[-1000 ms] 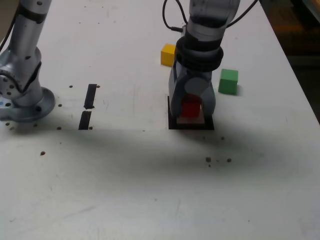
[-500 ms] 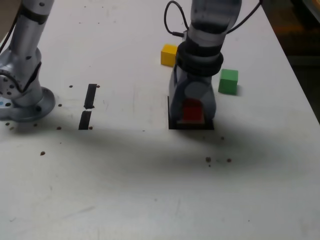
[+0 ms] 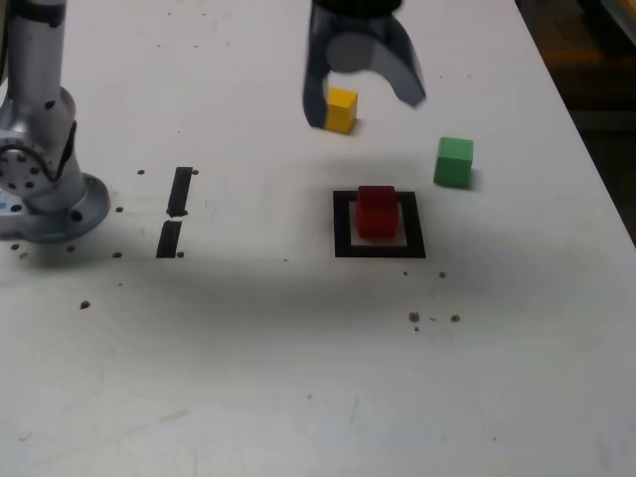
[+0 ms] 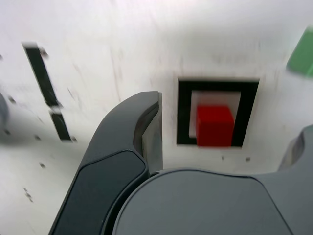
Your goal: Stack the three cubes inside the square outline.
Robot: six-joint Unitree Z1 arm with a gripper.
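Observation:
The red cube stands alone inside the square outline, a black tape frame with a white centre. My gripper hangs above and behind it, open and holding nothing. Part of the yellow cube is covered by the gripper's left finger in the exterior view. The green cube sits to the outline's right in that view. The wrist view looks down on the red cube in the square outline, with one finger beside it and the green cube at the picture's edge.
The arm's base stands at the exterior view's left. Two short black tape strips lie between the base and the outline. The table's right edge runs close past the green cube. Dark specks dot the white tabletop.
The gripper opened and let go of the red cube, which stays in the outline. It then rose and drew back toward the yellow cube.

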